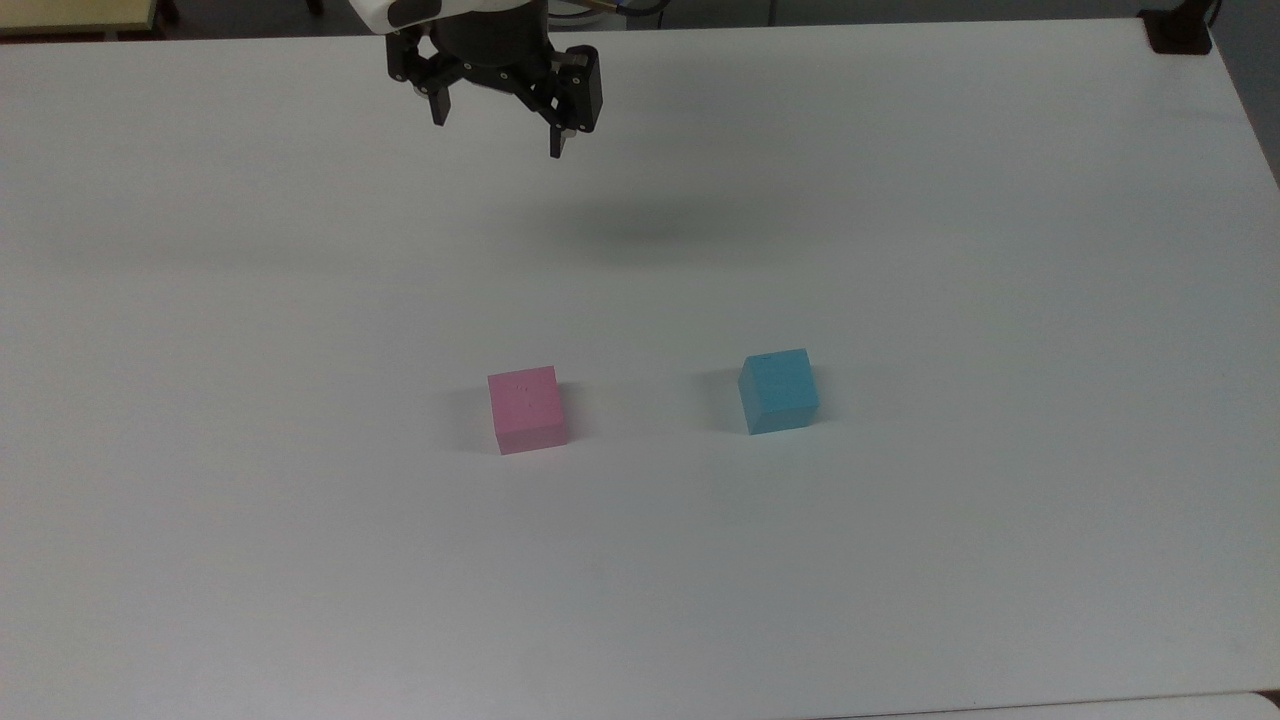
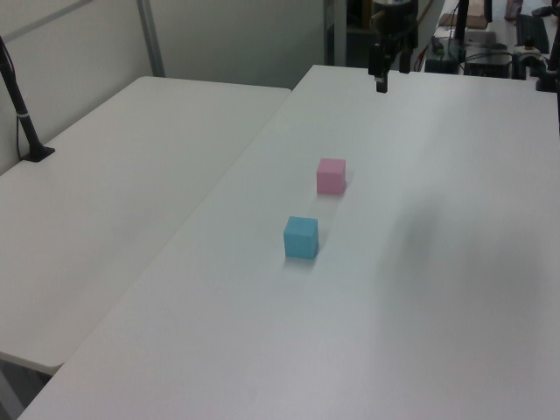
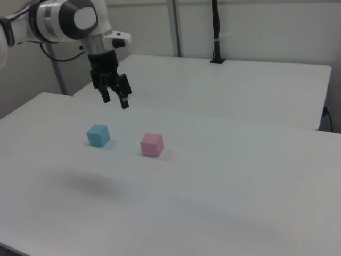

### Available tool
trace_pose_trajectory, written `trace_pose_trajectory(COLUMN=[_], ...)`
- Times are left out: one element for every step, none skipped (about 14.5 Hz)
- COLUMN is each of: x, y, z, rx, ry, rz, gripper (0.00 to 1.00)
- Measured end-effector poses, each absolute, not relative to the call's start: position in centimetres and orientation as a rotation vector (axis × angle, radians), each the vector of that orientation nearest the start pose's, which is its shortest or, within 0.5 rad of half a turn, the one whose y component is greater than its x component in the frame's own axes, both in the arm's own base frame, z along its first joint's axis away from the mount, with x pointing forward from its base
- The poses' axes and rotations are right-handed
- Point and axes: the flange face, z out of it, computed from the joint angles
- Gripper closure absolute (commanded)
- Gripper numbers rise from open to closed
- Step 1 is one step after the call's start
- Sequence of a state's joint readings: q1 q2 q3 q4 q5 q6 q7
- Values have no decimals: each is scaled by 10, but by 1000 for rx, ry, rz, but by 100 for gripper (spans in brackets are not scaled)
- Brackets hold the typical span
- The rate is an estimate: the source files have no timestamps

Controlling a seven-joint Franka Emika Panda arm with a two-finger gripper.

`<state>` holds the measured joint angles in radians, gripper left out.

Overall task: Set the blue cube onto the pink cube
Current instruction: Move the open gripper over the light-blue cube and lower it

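Working across the top view from left to right, taking the pink cube [image 1: 527,409] as the landmark. Sitting flat on the white worktop [image 1: 200,500], plain faces square to the surface, nothing on top of it yet.

Hanging above and beyond the pink cube, toward the far edge of the worktop, roughly in line with it: the gripper [image 1: 498,125], fingers spread apart and holding nothing, tips pointing downward and well clear of the surface, casting a soft shadow between itself and the cubes.

Resting to the right of the pink cube in the top view, apart from it with bare worktop between: the blue cube [image 1: 779,391], also flat on the surface, turned slightly relative to the pink one.

Judging the coming move as a reach toward the blue cube: lying nearer the camera than the gripper and off to the top view's right of it, so calling for travel forward, rightward and down before any closing. Looking about as wide as the pink cube, with no long axis to favour; matching the fingers to its slight turn probably mattering more than the side chosen.

Not yet begun: the stacking itself.
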<state>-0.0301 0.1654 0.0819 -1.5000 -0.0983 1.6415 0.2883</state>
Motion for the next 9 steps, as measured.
trace_pose_trajectory(x=[606, 606, 606, 606, 606, 606, 606, 605, 605], y=[21, 22, 22, 22, 22, 22, 22, 22, 22], z=[568, 567, 566, 565, 564, 562, 561, 561, 561], rx=[-3210, -3216, -3219, -3220, -3221, -3221, -3222, -3221, -3221], ry=[354, 294, 260, 241, 229, 223, 221, 220, 219], rz=[18, 23, 29, 33, 37, 40, 43, 45, 45], gripper=[0, 0, 0, 0, 0, 0, 0, 0, 0])
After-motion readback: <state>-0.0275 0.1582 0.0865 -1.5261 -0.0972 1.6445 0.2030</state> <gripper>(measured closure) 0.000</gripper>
